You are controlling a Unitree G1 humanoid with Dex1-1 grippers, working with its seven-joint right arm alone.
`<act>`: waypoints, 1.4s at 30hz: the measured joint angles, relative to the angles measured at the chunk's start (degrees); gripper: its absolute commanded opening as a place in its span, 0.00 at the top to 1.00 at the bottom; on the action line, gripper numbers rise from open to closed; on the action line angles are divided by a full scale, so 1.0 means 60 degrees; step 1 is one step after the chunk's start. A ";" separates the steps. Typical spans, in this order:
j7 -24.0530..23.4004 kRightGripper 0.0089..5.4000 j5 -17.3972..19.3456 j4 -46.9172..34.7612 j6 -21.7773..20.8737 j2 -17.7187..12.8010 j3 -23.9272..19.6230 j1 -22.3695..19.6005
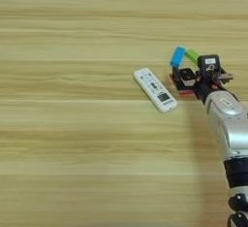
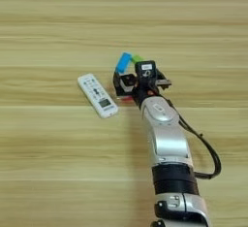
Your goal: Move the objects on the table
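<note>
No writing is legible on the white remote (image 1: pixel 155 89), which lies just left of my jaws (image 1: pixel 190 81). My jaws sit over the red piece (image 1: pixel 185 92) on the surface (image 1: pixel 72 148); they are open. The blue block (image 1: pixel 178 56) and green block (image 1: pixel 192 56) lie just beyond, touching at one end.

No readable text, brand, number or sign anywhere. Only tiny unreadable marks on the long white plastic remote (image 1: pixel 155 89), and a small white label, also unreadable, on the black end effector (image 2: pixel 137 78).
</note>
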 measured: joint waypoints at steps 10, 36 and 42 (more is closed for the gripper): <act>0.0019 0.01 -0.0005 0.0157 0.0076 -0.0017 0.0015 -0.0012; 0.0156 0.01 0.0005 0.0457 0.1526 -0.0076 0.0146 -0.0247; 0.0343 0.01 0.0176 0.0535 0.1893 -0.0076 0.0093 -0.0382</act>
